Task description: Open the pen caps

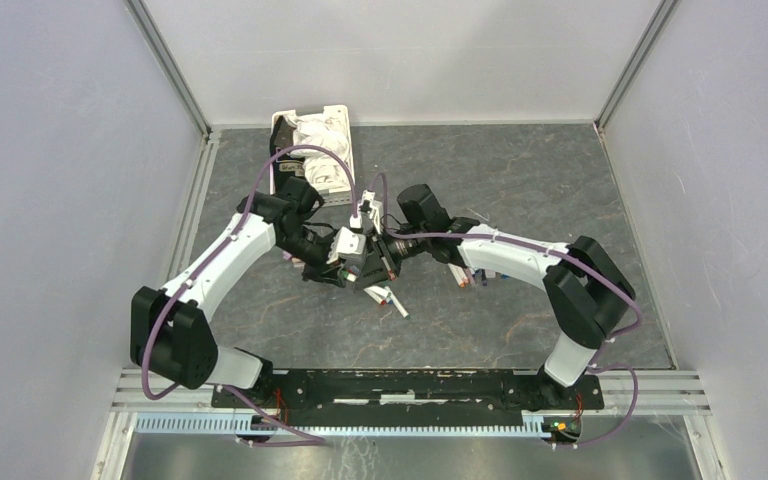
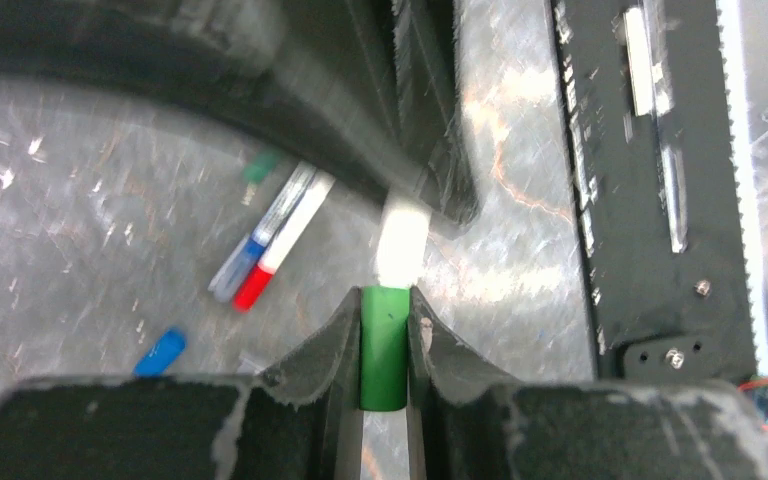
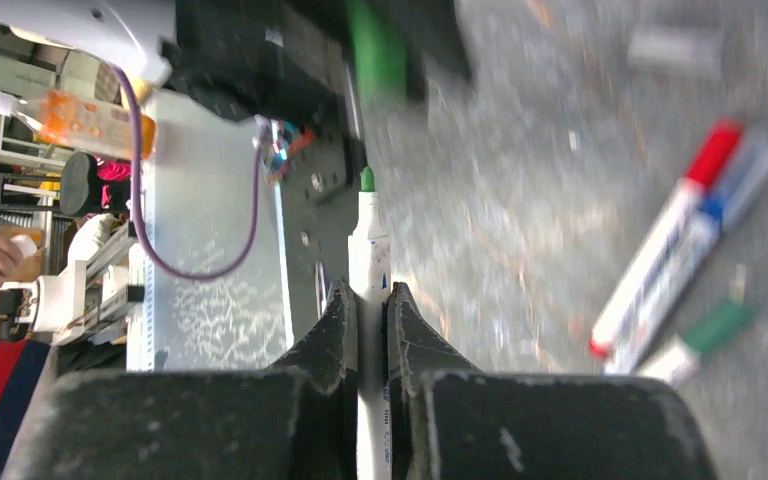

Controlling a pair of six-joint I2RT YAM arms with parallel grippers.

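Currently left tool (image 2: pixel 385 300) pinches short green plastic cap (image 2: pixel 385 350); right tool (image 3: pixel 368 292) pinches white-barrelled pen (image 3: pixel 368 235), green tip bare.

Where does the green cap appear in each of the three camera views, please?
Top external: cannot be made out; too small and hidden where the arms meet.
Left wrist: green cap, bottom centre, clamped in the left gripper.
Right wrist: the cap top centre, blurred, beyond the green-tipped pen in the right gripper.
Shared landmark: the red-capped and blue-capped pens lying side by side.
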